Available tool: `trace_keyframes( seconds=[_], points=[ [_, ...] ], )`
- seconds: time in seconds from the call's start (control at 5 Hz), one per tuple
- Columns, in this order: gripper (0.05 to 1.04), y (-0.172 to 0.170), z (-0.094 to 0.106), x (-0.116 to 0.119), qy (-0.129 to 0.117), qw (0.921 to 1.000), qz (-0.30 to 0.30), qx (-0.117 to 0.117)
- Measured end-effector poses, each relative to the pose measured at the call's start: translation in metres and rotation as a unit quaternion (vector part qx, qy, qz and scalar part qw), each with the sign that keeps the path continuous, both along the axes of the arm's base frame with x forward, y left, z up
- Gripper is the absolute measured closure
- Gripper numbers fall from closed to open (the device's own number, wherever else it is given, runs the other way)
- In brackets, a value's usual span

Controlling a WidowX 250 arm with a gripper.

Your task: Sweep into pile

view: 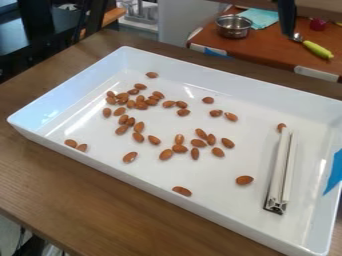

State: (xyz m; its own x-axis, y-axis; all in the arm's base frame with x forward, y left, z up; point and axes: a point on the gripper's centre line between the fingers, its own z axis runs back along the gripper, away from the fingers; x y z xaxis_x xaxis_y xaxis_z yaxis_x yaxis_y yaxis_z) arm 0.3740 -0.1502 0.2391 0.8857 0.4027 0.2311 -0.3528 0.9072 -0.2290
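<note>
I have the white tray [207, 180] in my view, set on the brown wooden table [40, 175], with the almonds [179, 148] spread loosely over its floor. Most of them lie in the tray's middle and far left part, a thick cluster toward the far left and a looser group around the middle. A couple rest by the tray's near left wall, one sits against the near wall, and another lies apart toward the near right. Along the tray's right side I have a long pale bar [280, 170] lying lengthwise, its metallic end toward me; a lone almond sits right at its far end. What I see of my claw [288, 19] is a dark shape hanging in from the top edge, over on the far side of the tray; I cannot tell whether it is released or clenched. From there the almonds are well apart from the claw, on the tray's side and mostly off to the left, while the bar is nearly straight toward me. Blue tape [333, 172] marks the tray's right wall. Beyond the tray, a reddish-brown surface [257, 47] holds a metal bowl [234, 27], a light-blue cloth [260, 17] and a green handle [318, 49].
</note>
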Motion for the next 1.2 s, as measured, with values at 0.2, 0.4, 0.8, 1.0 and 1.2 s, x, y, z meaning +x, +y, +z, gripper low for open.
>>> trace_keyframes(
  seconds=[0.2,0.4,0.8,1.0,1.2],
  points=[
    [0.085,-0.001,-0.019,0.001,0.025,0.9996,-0.001,0.009],
    [0.085,-0.001,-0.040,-0.002,0.044,0.9988,-0.021,0.010],
    [0.085,0.010,-0.062,-0.006,0.038,0.9988,-0.029,0.014],
    [0.085,0.011,-0.076,-0.008,0.038,0.9988,-0.029,0.015],
    [0.085,0.010,-0.087,-0.015,0.035,0.9987,-0.034,0.018]
  ],
)
